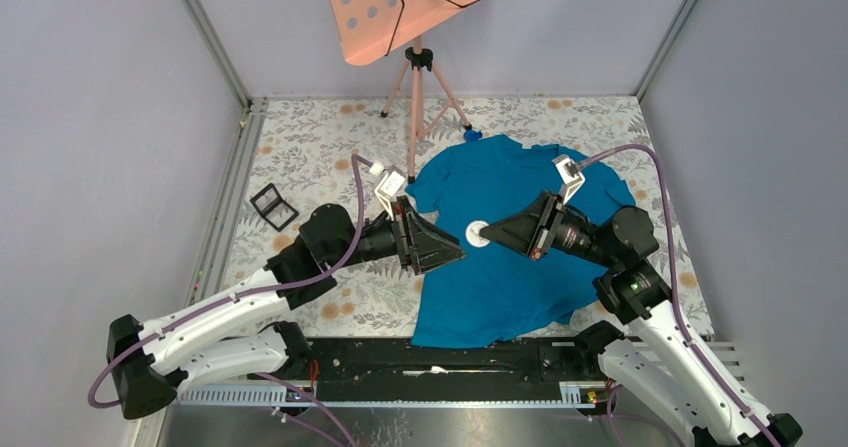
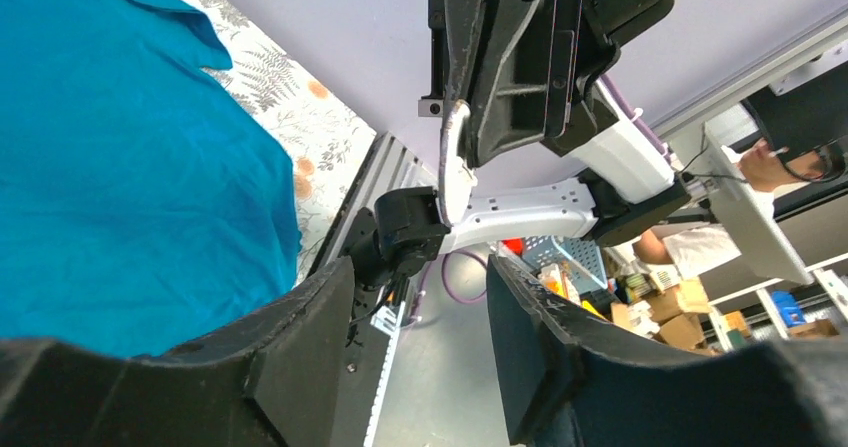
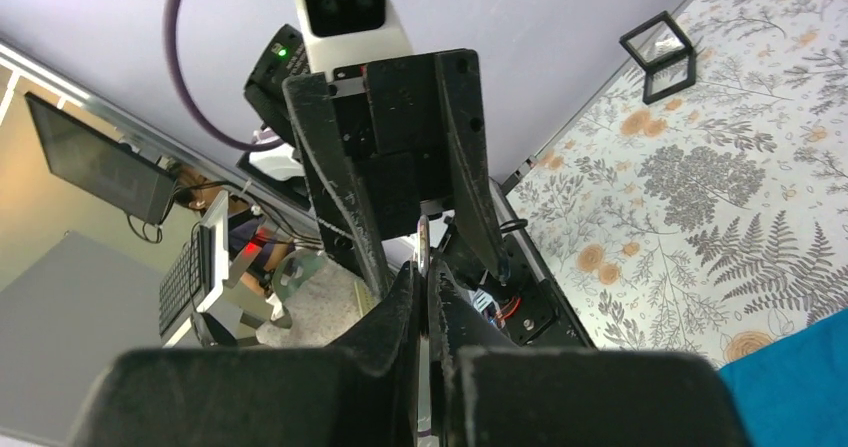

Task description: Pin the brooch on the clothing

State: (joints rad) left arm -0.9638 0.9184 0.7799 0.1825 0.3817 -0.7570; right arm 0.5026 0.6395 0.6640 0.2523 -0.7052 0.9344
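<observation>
The plain teal-blue short-sleeved T-shirt of soft fabric point(image 1: 515, 287) lies spread flat on the floral-patterned table cover point(image 1: 300, 147), a little right of the middle, its collar toward the far side and its hem at the near edge by the arm bases.

The small round pale brooch disc point(image 1: 477, 233) is over the chest of the shirt, between the tips of the two arms. The right gripper point(image 1: 488, 233) reaches in from the right, its black fingers pressed together on the brooch. In the right wrist view only a thin pale sliver shows in the slit between them, as the disc is seen edge-on. From the left wrist camera the disc stands out against the grey wall, apart from the fabric. Whether the lower face grazes the shirt I cannot tell from above.

The left gripper point(image 1: 460, 255) comes in from the left and points at the brooch, its tips just beside the disc. Its two fingers are spread, with a clear gap between them and nothing in that gap (the wrist view looks straight through it at the other arm).

A black square frame point(image 1: 273, 207) lies on the cover well to the left of the shirt. A tiny bright-blue lump point(image 1: 472, 135) sits just beyond the collar. A salmon-pink perforated board on a tripod point(image 1: 415, 2) stands at the far side.
</observation>
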